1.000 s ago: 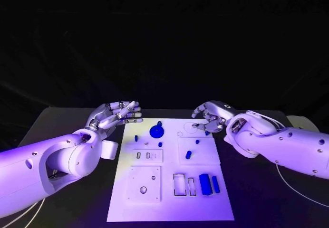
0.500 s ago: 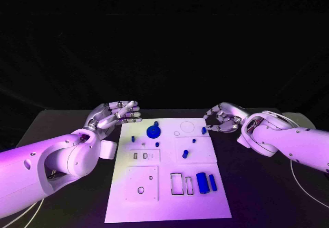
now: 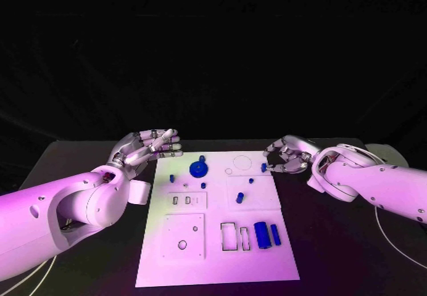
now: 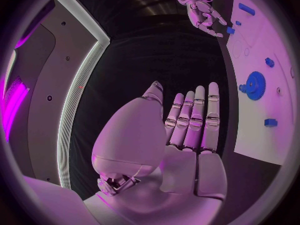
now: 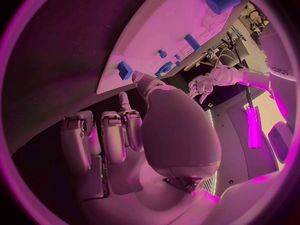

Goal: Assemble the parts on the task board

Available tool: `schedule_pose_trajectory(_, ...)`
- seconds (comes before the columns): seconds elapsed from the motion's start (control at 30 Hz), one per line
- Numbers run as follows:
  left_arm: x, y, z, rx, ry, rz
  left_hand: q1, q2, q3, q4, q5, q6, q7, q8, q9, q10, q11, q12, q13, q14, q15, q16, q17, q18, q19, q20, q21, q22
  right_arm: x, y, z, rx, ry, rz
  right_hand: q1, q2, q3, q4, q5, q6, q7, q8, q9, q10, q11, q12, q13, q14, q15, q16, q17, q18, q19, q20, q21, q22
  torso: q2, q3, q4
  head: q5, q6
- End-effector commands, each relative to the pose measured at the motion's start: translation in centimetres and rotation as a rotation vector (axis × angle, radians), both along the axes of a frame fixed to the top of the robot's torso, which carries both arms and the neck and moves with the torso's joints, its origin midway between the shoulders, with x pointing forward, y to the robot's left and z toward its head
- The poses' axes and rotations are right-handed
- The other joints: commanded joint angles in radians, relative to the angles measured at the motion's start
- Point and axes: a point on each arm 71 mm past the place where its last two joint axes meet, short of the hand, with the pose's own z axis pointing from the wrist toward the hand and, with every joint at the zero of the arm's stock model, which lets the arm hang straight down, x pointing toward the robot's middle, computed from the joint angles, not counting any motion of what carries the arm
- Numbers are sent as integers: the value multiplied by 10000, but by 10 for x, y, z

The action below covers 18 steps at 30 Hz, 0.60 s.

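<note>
Two hands sit at the far corners of the task board [image 3: 218,246], and little has changed in the last half second. The right hand [image 3: 286,156] stays at the board's far right edge with its fingers curled in beside a small blue part [image 3: 264,167]; a second ago it was further in over the board and has since drawn back to the edge. Whether a fingertip touches or pinches that part cannot be told: in the right wrist view the thumb ends just at a blue part [image 5: 125,70] on the board's edge, and the contact is hidden. The left hand [image 3: 147,148] keeps its place off the far left corner, over the black table [image 3: 89,160], holding nothing, fingers straight and apart. On the board the blue gear [image 3: 198,169], the small pegs and the two long blue bars [image 3: 263,235] near the rectangular slots lie as before.
</note>
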Motion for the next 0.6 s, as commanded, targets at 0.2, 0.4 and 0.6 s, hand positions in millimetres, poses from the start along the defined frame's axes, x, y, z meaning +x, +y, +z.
schedule_pose_trajectory(0.2,0,-2,1,-114,-56,-190,98,-4,-33,-55,-19,-67,400,-60,-14,3,60,-31,-5,4,9,-42,18,142,95,-6,-72,-19,-1,3,-7,-271,312,208,54,-57,-36,-29,30,-88,3,-53,-12,185,80,-45,1761,1041,72,45,2547,-62,1030,52,26,2616,-13,-1,13,0,-44)
schedule_pose_trajectory(0.4,0,-2,1,-109,-51,-182,98,-4,-33,-55,-19,-67,400,-60,-14,3,60,-31,-5,4,9,-42,18,142,95,-6,-72,-19,-1,4,-10,-323,376,182,9,-2,-55,13,29,77,43,26,35,210,120,-6,1790,1037,113,40,2531,-69,1046,97,45,2635,-11,1,11,-11,-53)
schedule_pose_trajectory(0.6,0,-1,1,-107,-44,-182,98,-4,-33,-55,-19,-67,400,-60,-14,3,60,-31,-5,4,9,-42,18,142,95,-6,-72,-19,1,4,-12,-382,365,34,-61,101,-28,87,34,413,23,193,112,259,113,60,1838,1040,120,44,2544,-69,1046,125,45,2635,-8,4,9,-25,-64)
